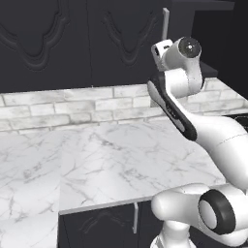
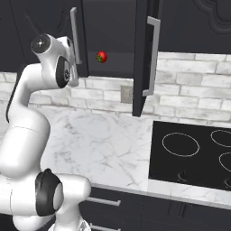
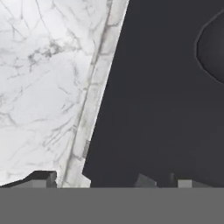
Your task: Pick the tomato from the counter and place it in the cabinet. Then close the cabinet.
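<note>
Arm: I stood folded high, my elbow bent sharply and my forearm raised upward.
Wrist: it sat at the top, turned away from my base.
Gripper [image 3: 159, 180]: my fingertips [image 3: 144, 180] barely showed; their spread was unclear.

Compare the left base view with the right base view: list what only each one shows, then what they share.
Only the left base view: the short silver handle on the black base cabinet under the slab's front edge.

Only the right base view: the tiny glossy red tomato inside the open matte-black wall cabinet, the cabinet's right door swung outward with its long silver bar handle, and the black glass cooktop with ring marks.

Both: the white marble counter, the grey brick backsplash and the white arm.
</note>
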{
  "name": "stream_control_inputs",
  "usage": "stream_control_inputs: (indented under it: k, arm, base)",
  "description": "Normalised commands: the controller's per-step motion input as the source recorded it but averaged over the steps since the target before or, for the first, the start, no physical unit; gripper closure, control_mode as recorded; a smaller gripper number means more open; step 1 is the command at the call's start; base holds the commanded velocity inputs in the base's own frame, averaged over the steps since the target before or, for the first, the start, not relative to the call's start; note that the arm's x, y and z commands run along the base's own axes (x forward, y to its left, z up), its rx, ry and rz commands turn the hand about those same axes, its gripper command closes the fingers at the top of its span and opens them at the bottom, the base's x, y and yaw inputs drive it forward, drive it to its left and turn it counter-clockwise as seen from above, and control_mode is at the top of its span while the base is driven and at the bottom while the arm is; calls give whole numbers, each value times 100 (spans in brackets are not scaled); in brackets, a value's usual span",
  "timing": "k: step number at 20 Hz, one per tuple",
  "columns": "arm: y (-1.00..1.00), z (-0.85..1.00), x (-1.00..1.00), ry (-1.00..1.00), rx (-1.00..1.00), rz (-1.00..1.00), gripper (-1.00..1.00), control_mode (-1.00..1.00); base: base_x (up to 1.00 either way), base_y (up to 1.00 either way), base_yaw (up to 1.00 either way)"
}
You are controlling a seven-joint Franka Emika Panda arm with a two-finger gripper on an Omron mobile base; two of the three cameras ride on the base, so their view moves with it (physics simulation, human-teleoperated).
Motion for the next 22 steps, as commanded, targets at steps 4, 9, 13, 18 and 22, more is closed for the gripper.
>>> stream_control_inputs:
  k: [4, 9, 13, 18, 22]
  arm:
    - [3, -100, -80, 0, -16, 27, -100, -100]
    - [0, -96, -99, -15, -12, 26, -100, -100]
    - [-10, -38, -91, -18, -4, 17, -100, -100]
    - [-37, 7, -84, -19, 0, 6, -100, -100]
    - [-65, 41, -55, -5, 3, 0, -100, -100]
  base:
    - [0, 0, 0]
    - [0, 0, 0]
    - [0, 0, 0]
    - [0, 0, 0]
    - [0, 0, 0]
